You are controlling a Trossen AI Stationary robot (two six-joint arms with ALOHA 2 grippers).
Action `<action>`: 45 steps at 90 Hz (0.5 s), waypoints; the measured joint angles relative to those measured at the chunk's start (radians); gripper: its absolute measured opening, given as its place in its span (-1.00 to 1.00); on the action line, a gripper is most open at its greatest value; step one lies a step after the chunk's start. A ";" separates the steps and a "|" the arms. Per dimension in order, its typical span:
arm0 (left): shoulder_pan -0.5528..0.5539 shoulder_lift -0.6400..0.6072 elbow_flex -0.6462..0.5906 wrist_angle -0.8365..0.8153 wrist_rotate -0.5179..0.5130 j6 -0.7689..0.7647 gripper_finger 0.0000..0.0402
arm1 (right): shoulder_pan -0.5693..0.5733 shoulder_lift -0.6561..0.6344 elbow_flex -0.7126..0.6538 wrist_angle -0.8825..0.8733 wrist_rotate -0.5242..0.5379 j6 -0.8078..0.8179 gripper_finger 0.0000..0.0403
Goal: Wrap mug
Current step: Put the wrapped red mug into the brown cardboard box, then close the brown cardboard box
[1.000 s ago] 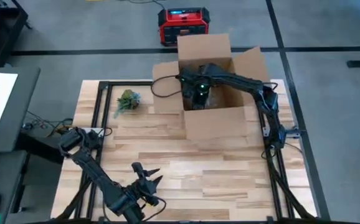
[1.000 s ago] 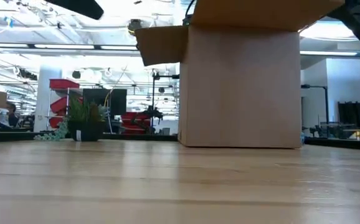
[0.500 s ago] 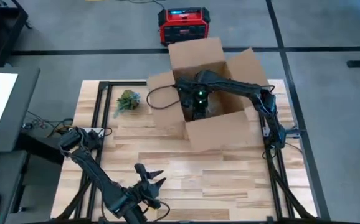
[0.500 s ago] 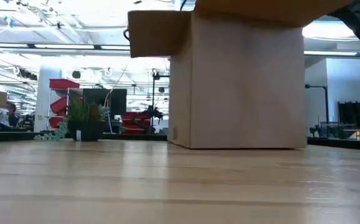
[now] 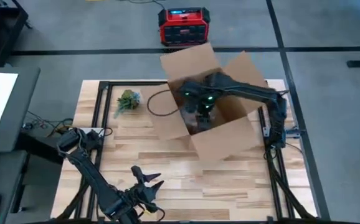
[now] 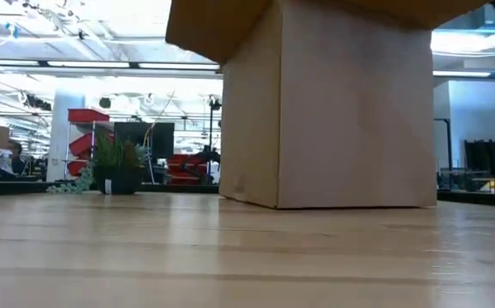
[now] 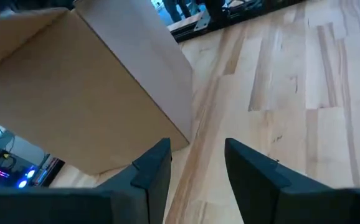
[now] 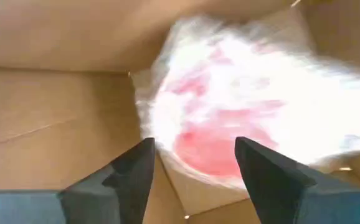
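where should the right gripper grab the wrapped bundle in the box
Probably from straight above, through the cardboard box's open top, since its walls block every side. The wrapped bundle lies on the box floor under the open right gripper. Grip across its rounded reddish middle, where the wrap looks fullest; its exact shape is blurred.

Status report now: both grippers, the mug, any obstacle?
Right gripper open inside cardboard box, above wrapped mug. Left gripper open, waiting at table's near edge. No obstacle seen.
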 joint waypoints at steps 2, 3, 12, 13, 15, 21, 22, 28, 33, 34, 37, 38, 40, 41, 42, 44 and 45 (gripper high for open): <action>-0.001 -0.005 0.000 -0.001 0.000 -0.005 -0.34 | 0.003 -0.019 0.000 0.002 0.008 0.003 0.04; -0.001 -0.007 0.000 -0.001 0.000 -0.007 -0.34 | 0.004 -0.028 0.000 0.003 0.013 0.005 0.04; -0.002 -0.025 0.000 -0.001 0.000 -0.031 -0.34 | 0.019 -0.118 0.000 0.011 0.035 0.018 0.02; -0.002 -0.026 0.000 -0.001 0.000 -0.034 -0.34 | 0.022 -0.128 0.000 0.012 0.038 0.020 0.02; -0.002 -0.029 0.000 -0.001 0.000 -0.041 -0.34 | 0.028 -0.148 -0.001 0.016 0.042 0.022 0.02; 0.002 -0.039 0.000 -0.009 0.000 -0.070 -0.34 | 0.043 -0.216 -0.015 0.040 0.044 0.025 0.01; 0.004 -0.040 0.000 -0.011 0.001 -0.076 -0.34 | 0.046 -0.226 -0.018 0.043 0.044 0.026 0.01; 0.023 -0.050 0.001 -0.033 0.064 -0.122 -0.35 | 0.067 -0.287 -0.038 0.052 0.044 0.042 -0.01; 0.053 -0.053 0.001 -0.064 0.175 -0.152 -0.37 | 0.086 -0.333 -0.056 0.054 0.045 0.065 -0.02; 0.060 -0.053 0.001 -0.070 0.194 -0.157 -0.38 | 0.090 -0.343 -0.062 0.054 0.045 0.070 -0.02; 0.077 -0.053 -0.007 -0.074 0.228 -0.162 -0.41 | 0.104 -0.375 -0.084 0.056 0.045 0.082 -0.03; 0.083 -0.053 -0.011 -0.073 0.237 -0.161 -0.42 | 0.108 -0.386 -0.094 0.056 0.045 0.087 -0.04; 0.097 -0.053 -0.020 -0.074 0.252 -0.159 -0.44 | 0.118 -0.407 -0.114 0.054 0.044 0.096 -0.05; 0.104 -0.053 -0.024 -0.074 0.261 -0.153 -0.45 | 0.122 -0.418 -0.124 0.052 0.044 0.102 -0.05; 0.111 -0.053 -0.028 -0.074 0.269 -0.148 -0.47 | 0.128 -0.429 -0.135 0.051 0.042 0.107 -0.06; 0.125 -0.052 -0.034 -0.077 0.287 -0.139 -0.50 | 0.139 -0.453 -0.160 0.049 0.037 0.118 -0.07; 0.132 -0.052 -0.037 -0.078 0.297 -0.134 -0.51 | 0.144 -0.465 -0.174 0.047 0.033 0.124 -0.08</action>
